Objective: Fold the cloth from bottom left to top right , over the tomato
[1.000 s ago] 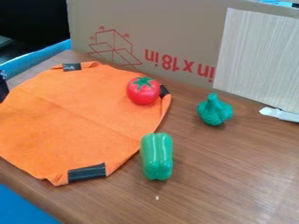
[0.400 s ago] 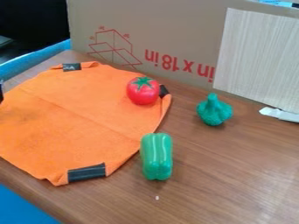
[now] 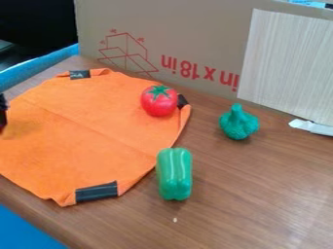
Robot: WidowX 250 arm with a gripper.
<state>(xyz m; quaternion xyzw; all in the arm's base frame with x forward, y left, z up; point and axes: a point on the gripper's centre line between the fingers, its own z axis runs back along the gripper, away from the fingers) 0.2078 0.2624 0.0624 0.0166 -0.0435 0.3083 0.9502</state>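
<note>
Arm pose: we see just the dark end of it at the L edge of view, mid-height, the rest cut off by the frame.
Fingers (image 3: 3,114): hang over the L part of the cloth; dark w/ a reddish bit at the lower end. Clenched or released, we can't tell; touching the fabric or just above, can't tell either.
Shadow: soft & darker, on the cloth just R of the fingers.
Cloth (image 3: 78,131): orange, spread out on the bench (image 3: 260,194), L side running out of view. We see a faint crease going diag. from upper L to lower R.
Cloth strips: dark, one at top w/ a small label, one at btm, one at the R corner, partly behind the tomato.
Tomato (image 3: 158,103): red, on the cloth near its R corner, green star-shaped top up, in full view; well apart from the fingers.
Pepper (image 3: 174,175): green, on the bench by the cloth's lower R edge; contact w/ cloth, we can't tell.
Knobbly green toy (image 3: 238,122): on the bench, R of the tomato, apart from the cloth, narrow end up.
White item (image 3: 312,127): far R of bench, partly cut off by the frame.
Bkgd: cardboard (image 3: 175,29) w/ red print, pale wood-grain panel (image 3: 286,63) in front at R.
</note>
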